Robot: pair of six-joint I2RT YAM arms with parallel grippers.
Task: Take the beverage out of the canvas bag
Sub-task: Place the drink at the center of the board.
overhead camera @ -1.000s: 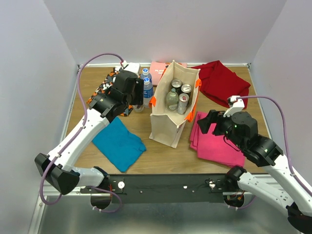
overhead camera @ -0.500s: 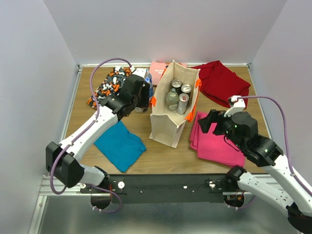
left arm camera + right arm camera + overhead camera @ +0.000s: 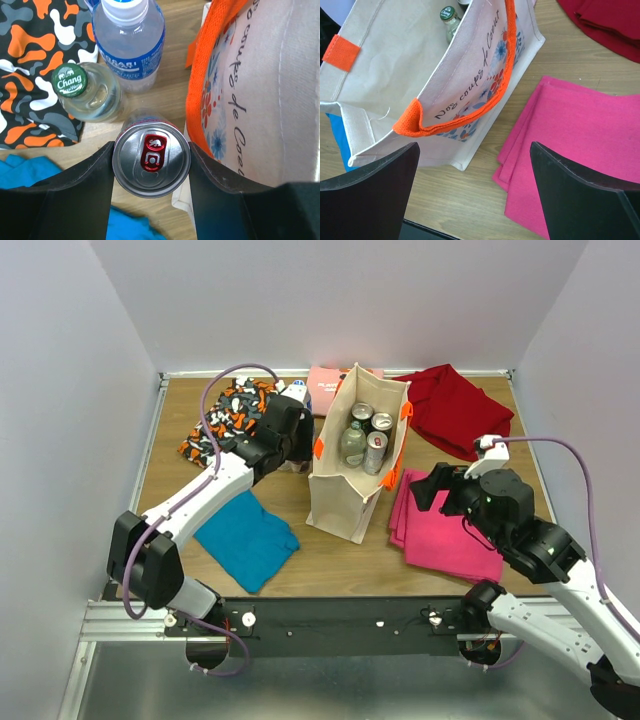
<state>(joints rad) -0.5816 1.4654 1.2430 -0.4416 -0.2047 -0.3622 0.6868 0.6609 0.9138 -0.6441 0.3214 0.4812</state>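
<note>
Left hand (image 3: 151,161) is seen clenched on a silver aluminium can with a red pull tab (image 3: 150,150), one finger pressed to each side of it. The can is held upright outside the upright boxy beige canvas bag with orange handles (image 3: 345,500), just beside its left wall. Whether its base meets the wooden tabletop (image 3: 330,560) cannot be told.

Close by the can, on the side away from the bag, a clear glass bottle with a green cap (image 3: 82,90) is stood. Beyond it is a clear plastic water bottle with a blue label and white cap (image 3: 129,42). An orange, black and white camouflage cloth (image 3: 25,75) is spread to their left, and a folded teal cloth (image 3: 245,535) is laid nearer the arm bases.

Within the bag, further cans (image 3: 375,445) and a green-capped bottle (image 3: 352,443) are seen.

The right hand (image 3: 474,165) is held open and empty near the bag's right wall, above a folded pink cloth (image 3: 580,145). A dark red cloth (image 3: 455,410) is laid at the far right.
</note>
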